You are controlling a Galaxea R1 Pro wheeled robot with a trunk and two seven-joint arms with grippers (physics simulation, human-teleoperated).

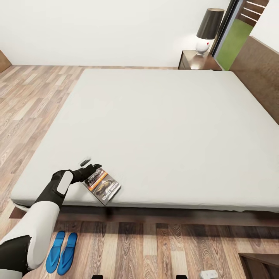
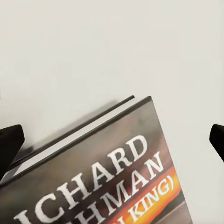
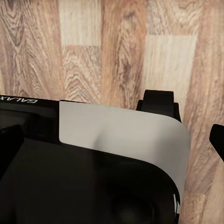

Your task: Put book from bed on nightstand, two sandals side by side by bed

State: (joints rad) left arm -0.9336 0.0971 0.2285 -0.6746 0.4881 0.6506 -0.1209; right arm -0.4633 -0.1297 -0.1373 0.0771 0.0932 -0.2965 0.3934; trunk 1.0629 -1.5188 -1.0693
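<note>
Currently left fingers [image 1: 90, 164] spread open over book [image 1: 102, 186] on bed [image 1: 162, 128]; right unclear

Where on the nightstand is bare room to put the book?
On the nightstand, the bare patch is the near-left part of the top, away from the wall; the lamp crowds its right side. The book lies on the bed by the left pincer.

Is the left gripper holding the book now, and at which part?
Nothing is held yet. The left gripper is open at the book, its fingertips wide apart beside the corner.
</note>
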